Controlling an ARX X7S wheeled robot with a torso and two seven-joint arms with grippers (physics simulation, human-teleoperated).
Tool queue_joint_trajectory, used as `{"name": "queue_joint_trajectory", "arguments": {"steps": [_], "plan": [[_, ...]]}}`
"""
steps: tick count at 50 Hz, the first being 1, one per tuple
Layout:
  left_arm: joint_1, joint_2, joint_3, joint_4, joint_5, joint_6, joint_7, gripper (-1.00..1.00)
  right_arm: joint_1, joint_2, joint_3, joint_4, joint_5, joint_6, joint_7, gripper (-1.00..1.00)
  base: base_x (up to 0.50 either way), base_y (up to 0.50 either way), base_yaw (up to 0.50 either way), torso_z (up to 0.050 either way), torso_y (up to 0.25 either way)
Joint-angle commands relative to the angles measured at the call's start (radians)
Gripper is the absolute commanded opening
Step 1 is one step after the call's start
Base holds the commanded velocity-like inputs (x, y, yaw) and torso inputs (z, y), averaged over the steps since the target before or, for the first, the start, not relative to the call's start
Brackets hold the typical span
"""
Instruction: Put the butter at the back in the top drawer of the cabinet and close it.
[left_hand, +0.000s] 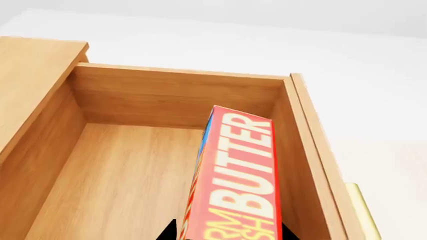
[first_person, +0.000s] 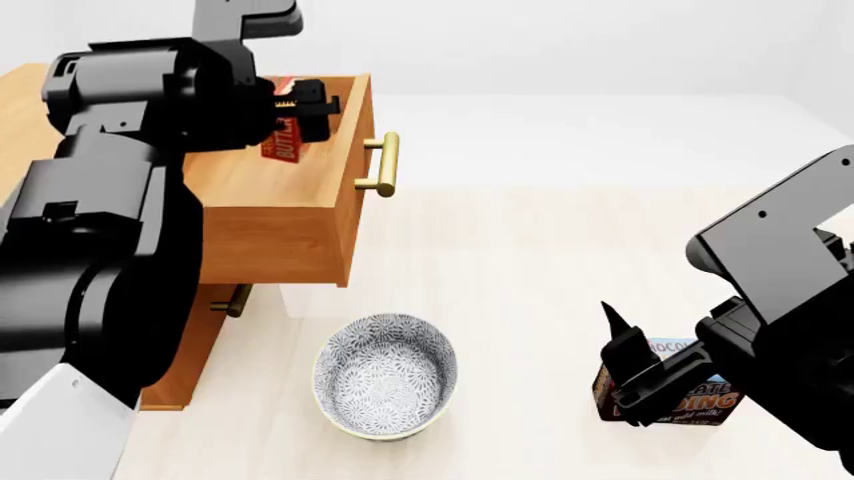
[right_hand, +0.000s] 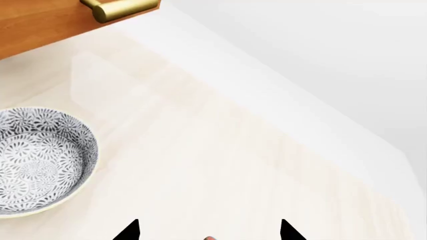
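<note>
Our left hand (first_person: 310, 105) grips one small red-and-orange butter box (first_person: 282, 140), holding it above the open top drawer (first_person: 274, 215) of the light-brown wooden cabinet (first_person: 174, 385). Its plain wood interior (left_hand: 120, 180) lies beneath the box. We count two brass bar handles (first_person: 380, 165) in the head view. Our right hand (first_person: 641, 375) is spread open, gripping nothing, beside one dark-brown pudding box (first_person: 694, 400). One patterned ceramic bowl (first_person: 384, 375) sits on the pale counter (first_person: 534, 260).

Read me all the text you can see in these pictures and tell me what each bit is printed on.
"BUTTER", above partial letters "RM" and "SH": on the butter, held by the left hand over the top drawer.
"BUTTER", tiny: same box, head view.
Partial "OCO", "ATE", "DING" and small "add milk!": pudding box near the right hand.
</note>
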Motion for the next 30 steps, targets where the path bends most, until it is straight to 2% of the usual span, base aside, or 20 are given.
{"name": "queue_joint_trajectory", "arguments": {"steps": [1, 30], "plan": [[-0.010, -0.009, -0.022, 0.000, -0.014, 0.010, -0.016, -1.00, -0.005, -0.005, 0.002, 0.002, -0.001, 0.003, 0.003, 1.00, 0.00, 0.00, 0.00, 0.000, 0.000], [0.017, -0.010, -0.035, 0.000, -0.014, 0.009, -0.007, -1.00, -0.013, -0.013, 0.006, 0.003, 0.001, 0.007, 0.011, 1.00, 0.00, 0.00, 0.00, 0.000, 0.001]]}}
